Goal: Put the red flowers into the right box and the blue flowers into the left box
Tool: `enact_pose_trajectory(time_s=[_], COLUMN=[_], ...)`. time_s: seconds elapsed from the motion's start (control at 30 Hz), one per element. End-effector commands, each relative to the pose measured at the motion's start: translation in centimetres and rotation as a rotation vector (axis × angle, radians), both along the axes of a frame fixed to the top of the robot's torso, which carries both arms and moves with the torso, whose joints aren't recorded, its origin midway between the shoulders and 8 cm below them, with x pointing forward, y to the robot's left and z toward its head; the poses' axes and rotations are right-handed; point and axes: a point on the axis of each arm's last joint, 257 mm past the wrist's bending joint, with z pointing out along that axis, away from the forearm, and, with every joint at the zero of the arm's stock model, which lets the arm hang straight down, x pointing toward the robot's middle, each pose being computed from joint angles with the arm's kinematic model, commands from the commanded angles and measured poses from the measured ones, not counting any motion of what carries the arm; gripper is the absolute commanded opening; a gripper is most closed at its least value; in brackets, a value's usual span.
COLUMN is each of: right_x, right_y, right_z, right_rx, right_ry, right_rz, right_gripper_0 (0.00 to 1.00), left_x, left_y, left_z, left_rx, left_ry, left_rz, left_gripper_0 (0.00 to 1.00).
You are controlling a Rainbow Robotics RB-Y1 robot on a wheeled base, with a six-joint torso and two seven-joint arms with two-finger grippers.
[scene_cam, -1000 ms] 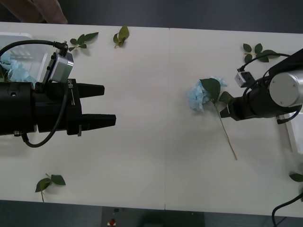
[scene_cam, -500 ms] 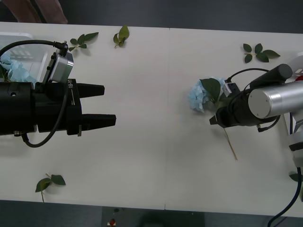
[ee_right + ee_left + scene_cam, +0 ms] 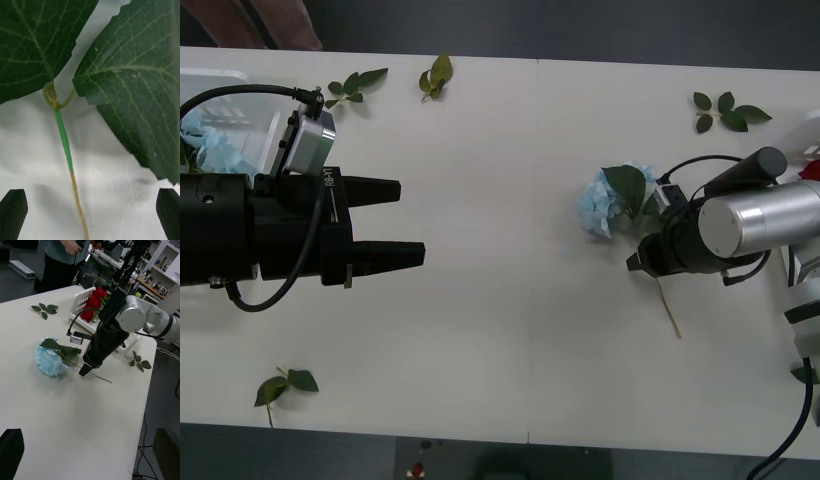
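Hovering right gripper straddles blue flower stem, apart

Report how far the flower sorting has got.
Done: red flowers lie in the right box; some blue flowers sit in the left box. In hand: the open right claw straddles the last blue flower's stem. Left: grasp it and move it. The left claw waits open.

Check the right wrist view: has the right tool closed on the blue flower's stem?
No: its fingers stand apart either side of the stem.
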Motion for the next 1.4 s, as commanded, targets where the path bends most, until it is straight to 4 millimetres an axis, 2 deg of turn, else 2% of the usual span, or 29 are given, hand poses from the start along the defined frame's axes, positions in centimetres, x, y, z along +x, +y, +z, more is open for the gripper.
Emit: enact_pose_trajectory(time_s=[0.03, 0.57, 0.6, 0.63, 0.67, 0.73, 0.8, 0.83, 0.87, 0.97, 1.03, 1.2, 1.3, 1.4], right_x=[1.0, 1.3, 1.3, 1.5, 1.4, 1.6, 1.7, 1.7, 1.8, 1.8, 1.9, 2.0, 2.3, 2.5], right_y=[1.0, 0.9, 0.9, 0.9, 1.0, 0.9, 0.8, 0.8, 0.7, 0.6, 0.3, 0.3, 0.2, 0.2], right_z=[0.3, -0.3, -0.3, -0.1, -0.2, -0.3, -0.4, -0.5, -0.6, -0.7, -0.6, -0.5, 0.2, 1.6], right_rx=[0.031, 0.012, 0.012, 0.012, 0.012, 0.007, -0.002, -0.006, -0.009, -0.011, -0.019, -0.024, -0.018, -0.014], right_ry=[-0.032, -0.043, -0.043, -0.049, -0.05, -0.055, -0.06, -0.063, -0.065, -0.067, -0.067, -0.071, -0.085, -0.103], right_rz=[-0.035, -0.037, -0.037, -0.037, -0.036, -0.037, -0.036, -0.035, -0.037, -0.041, -0.043, -0.043, -0.044, -0.038], right_gripper_0=[1.0, 1.0, 0.98, 0.76, 0.61, 0.48, 0.41, 0.27, 0.19, 0.04, 0.0, 0.0, 0.0, 0.0], left_x=[-0.4, -0.4, -0.4, -0.4, -0.4, -0.4, -0.4, -0.4, -0.4, -0.4, -0.4, -0.4, -0.4, -0.4], left_y=[-0.2, -0.2, -0.2, -0.2, -0.2, -0.2, -0.2, -0.2, -0.2, -0.2, -0.2, -0.2, -0.2, -0.2], left_z=[1.0, 1.0, 1.0, 1.0, 1.0, 1.0, 1.0, 1.0, 1.0, 1.0, 1.0, 1.0, 1.0, 1.0], left_rx=[0.01, 0.01, 0.01, 0.01, 0.01, 0.01, 0.01, 0.01, 0.01, 0.01, 0.01, 0.01, 0.01, 0.01], left_ry=[-0.036, -0.036, -0.036, -0.036, -0.036, -0.036, -0.036, -0.036, -0.036, -0.036, -0.036, -0.036, -0.036, -0.036], left_rz=[-0.015, -0.015, -0.015, -0.015, -0.015, -0.015, -0.015, -0.015, -0.015, -0.015, -0.015, -0.015, -0.015, -0.015], left_gripper_0=[1.0, 1.0, 1.0, 1.0, 1.0, 1.0, 1.0, 1.0, 1.0, 1.0, 1.0, 1.0, 1.0, 1.0])
